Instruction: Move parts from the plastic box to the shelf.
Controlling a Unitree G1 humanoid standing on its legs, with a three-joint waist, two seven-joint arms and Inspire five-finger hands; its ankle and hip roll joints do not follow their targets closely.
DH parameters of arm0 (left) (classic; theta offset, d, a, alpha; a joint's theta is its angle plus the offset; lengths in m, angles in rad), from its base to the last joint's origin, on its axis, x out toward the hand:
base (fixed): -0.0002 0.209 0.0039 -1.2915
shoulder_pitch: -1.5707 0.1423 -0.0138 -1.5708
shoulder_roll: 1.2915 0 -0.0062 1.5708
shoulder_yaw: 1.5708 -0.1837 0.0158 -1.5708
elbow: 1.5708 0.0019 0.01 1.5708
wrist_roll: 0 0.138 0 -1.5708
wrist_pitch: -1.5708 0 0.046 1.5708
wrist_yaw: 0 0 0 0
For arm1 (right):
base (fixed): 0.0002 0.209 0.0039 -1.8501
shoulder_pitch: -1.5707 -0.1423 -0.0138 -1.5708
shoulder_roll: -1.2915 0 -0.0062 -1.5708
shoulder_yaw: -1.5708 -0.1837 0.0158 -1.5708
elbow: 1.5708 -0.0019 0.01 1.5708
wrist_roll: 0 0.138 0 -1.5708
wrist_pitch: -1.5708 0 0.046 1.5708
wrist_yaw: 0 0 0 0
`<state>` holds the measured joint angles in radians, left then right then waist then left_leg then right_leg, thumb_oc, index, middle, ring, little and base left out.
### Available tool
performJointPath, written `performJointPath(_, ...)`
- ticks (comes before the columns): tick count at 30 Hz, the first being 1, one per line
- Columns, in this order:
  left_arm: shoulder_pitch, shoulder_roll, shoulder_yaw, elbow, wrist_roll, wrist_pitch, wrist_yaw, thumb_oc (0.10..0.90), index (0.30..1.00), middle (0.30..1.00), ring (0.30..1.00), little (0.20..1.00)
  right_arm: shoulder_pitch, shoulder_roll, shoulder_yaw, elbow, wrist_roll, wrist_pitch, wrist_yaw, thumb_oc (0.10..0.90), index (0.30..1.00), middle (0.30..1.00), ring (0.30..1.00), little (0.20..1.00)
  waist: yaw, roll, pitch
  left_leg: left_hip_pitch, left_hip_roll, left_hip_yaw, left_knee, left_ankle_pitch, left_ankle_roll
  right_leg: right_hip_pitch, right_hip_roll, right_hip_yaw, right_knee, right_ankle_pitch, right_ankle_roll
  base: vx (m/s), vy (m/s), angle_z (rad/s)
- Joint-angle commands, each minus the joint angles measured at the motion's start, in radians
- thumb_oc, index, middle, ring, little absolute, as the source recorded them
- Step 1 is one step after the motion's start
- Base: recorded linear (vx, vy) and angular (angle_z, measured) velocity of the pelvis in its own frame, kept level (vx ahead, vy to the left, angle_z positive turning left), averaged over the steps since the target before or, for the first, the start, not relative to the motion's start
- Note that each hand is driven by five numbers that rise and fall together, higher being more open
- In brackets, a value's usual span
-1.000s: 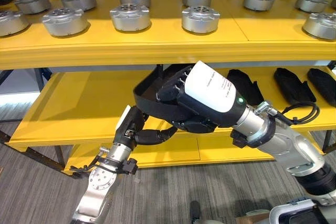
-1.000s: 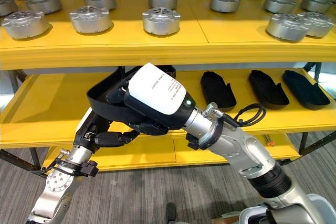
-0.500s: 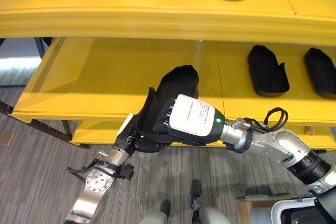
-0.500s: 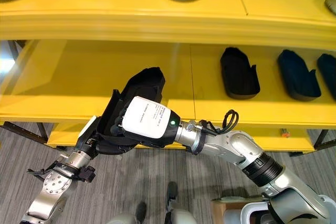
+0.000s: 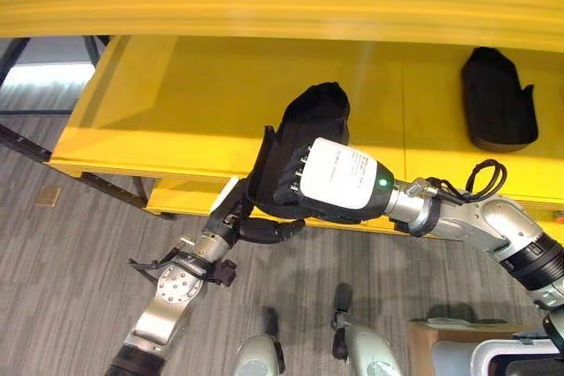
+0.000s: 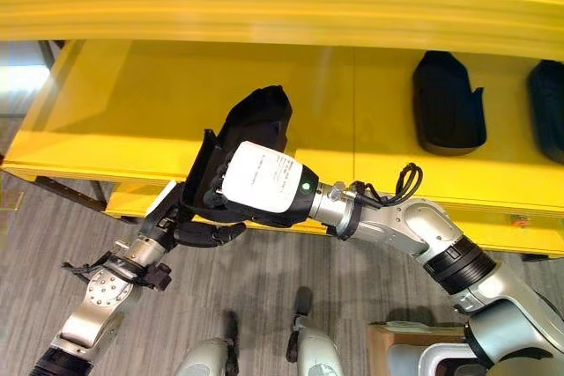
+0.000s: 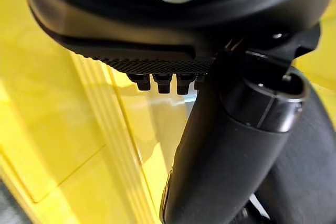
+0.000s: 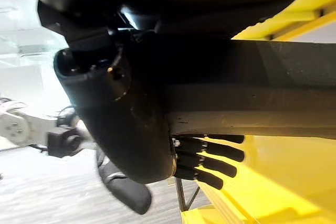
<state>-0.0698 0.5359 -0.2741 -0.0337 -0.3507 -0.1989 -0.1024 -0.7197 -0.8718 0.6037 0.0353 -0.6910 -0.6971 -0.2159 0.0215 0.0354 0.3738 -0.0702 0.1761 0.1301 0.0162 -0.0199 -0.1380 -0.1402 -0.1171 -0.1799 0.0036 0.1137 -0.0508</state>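
Left eye view: black molded part (image 5: 310, 125)

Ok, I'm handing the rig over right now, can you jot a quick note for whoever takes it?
Both hands are on one black part, carried together at the front edge of the yellow shelf.
Right hand: fingers curled round the part from the front.
Left hand: under the part's lower end, fingers spread open.
Done: at least two similar black parts already lie further right on that shelf.
Left: set this part down on the shelf and let go.
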Motion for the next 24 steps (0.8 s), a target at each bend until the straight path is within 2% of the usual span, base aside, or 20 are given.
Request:
performJointPath(1,0.01,0.003,0.022,-0.192,-0.047,-0.159,0.015,0.9,1.0,1.0,1.0,1.0,-0.135,0.004,-0.033,-0.002,0.152,0.008,-0.042,0.4,0.3,0.3,0.3,0.3,0.018,0.042,-0.105,0.006,-0.01,-0.015,-0.028,0.161,0.038,0.04,0.016,0.023,0.165,-0.168,0.092,0.1,0.176,-0.07)
performJointPath(2,0.01,0.004,0.021,-0.191,-0.048,-0.159,0.014,0.9,1.0,1.0,1.0,1.0,-0.136,0.003,-0.033,0.0,0.168,0.012,-0.035,0.4,0.3,0.3,0.3,0.3,0.018,0.042,-0.105,0.007,-0.012,-0.014,-0.027,0.156,0.039,0.038,0.013,0.022,0.171,-0.171,0.093,0.09,0.163,-0.28)
performJointPath(3,0.003,0.005,0.017,-0.189,-0.053,-0.152,0.017,0.9,1.0,1.0,1.0,1.0,-0.127,-0.006,-0.044,-0.016,0.255,0.045,0.021,0.4,0.3,0.3,0.3,0.3,0.014,0.048,-0.103,0.014,-0.021,-0.006,-0.029,0.141,0.044,0.021,0.001,0.007,0.2,-0.177,0.098,0.09,0.142,-0.5)
performJointPath(5,-0.007,0.0,0.009,-0.184,-0.042,-0.142,0.026,0.9,1.0,1.0,1.0,1.0,-0.113,0.003,-0.06,-0.021,0.335,0.087,0.075,0.4,0.3,0.3,0.3,0.3,0.009,0.053,-0.1,0.024,-0.035,-0.006,-0.026,0.123,0.051,0.01,-0.002,0.006,0.224,-0.186,0.099,0.1,0.123,-0.36)
performJointPath(9,-0.027,-0.005,-0.006,-0.173,-0.041,-0.14,0.038,0.9,1.0,1.0,1.0,1.0,-0.11,0.021,-0.072,-0.001,0.426,0.165,0.115,0.4,0.3,0.3,0.3,0.3,0.002,0.058,-0.088,0.034,-0.059,-0.016,-0.025,0.101,0.062,0.0,-0.004,0.024,0.232,-0.184,0.107,0.03,0.046,0.19)
performJointPath(14,-0.032,-0.011,0.001,-0.178,-0.046,-0.126,0.038,0.9,1.0,1.0,1.0,1.0,-0.092,0.037,-0.086,0.022,0.437,0.258,0.126,0.4,0.3,0.3,0.3,0.3,0.0,0.06,-0.079,0.042,-0.075,-0.028,-0.014,0.081,0.072,0.004,-0.006,0.038,0.232,-0.185,0.109,0.06,0.0,0.02)
performJointPath(18,-0.022,-0.019,0.016,-0.188,-0.045,-0.091,0.02,0.9,1.0,1.0,1.0,1.0,-0.053,0.061,-0.123,0.059,0.447,0.34,0.107,0.4,0.3,0.3,0.3,0.3,0.002,0.049,-0.083,0.05,-0.076,-0.036,0.005,0.07,0.076,0.027,-0.001,0.042,0.229,-0.187,0.103,0.13,-0.07,-0.1)
performJointPath(19,-0.016,-0.019,0.022,-0.195,-0.045,-0.074,0.004,0.9,1.0,1.0,1.0,1.0,-0.042,0.071,-0.146,0.112,0.451,0.38,0.091,0.4,0.3,0.3,0.3,0.3,0.007,0.043,-0.087,0.052,-0.074,-0.04,0.014,0.066,0.076,0.038,0.0,0.04,0.225,-0.186,0.101,0.12,-0.108,-0.14)
performJointPath(24,-0.014,-0.014,0.03,-0.19,-0.049,-0.061,-0.02,0.9,1.0,1.0,1.0,1.0,-0.046,0.068,-0.187,0.212,0.457,0.426,0.075,0.4,0.3,0.3,0.3,0.3,0.019,0.033,-0.087,0.049,-0.069,-0.049,0.034,0.059,0.074,0.049,0.004,0.036,0.228,-0.19,0.097,0.06,-0.088,-0.04)
